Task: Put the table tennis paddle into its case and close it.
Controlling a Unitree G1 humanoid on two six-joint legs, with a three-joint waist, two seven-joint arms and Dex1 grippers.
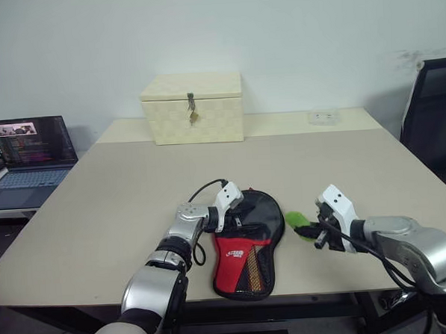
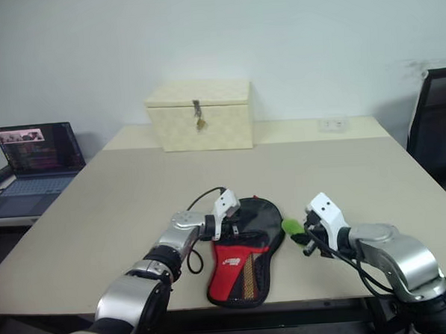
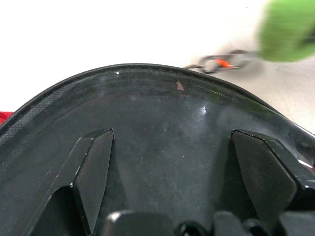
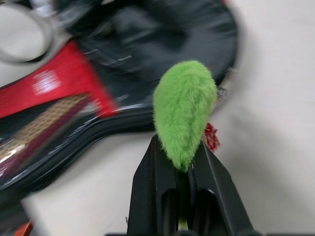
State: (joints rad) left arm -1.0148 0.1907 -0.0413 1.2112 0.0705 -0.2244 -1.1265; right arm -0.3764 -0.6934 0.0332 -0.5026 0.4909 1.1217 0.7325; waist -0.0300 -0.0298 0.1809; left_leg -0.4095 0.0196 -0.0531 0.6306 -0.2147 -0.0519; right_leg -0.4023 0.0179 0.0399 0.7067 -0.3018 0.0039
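The case (image 1: pixel 248 244) is laid flat near the table's (image 1: pixel 120 195) front edge. Its round end is pressed by the left gripper (image 1: pixel 227 215), fingers spread wide. The green tag (image 4: pixel 184 110), just beside the case, is pinched in the closed right gripper (image 4: pixel 183 162).

Black-and-red case (image 1: pixel 247 249), fuzzy green zip tag (image 4: pixel 184 110), cream checkered box (image 1: pixel 194 109).

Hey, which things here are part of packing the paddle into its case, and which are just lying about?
Part of the job:
- case
- green zip tag, pinched by the right end effector
- left end effector, on the case

Just lying about:
- cream latched box
- laptop
- black chair
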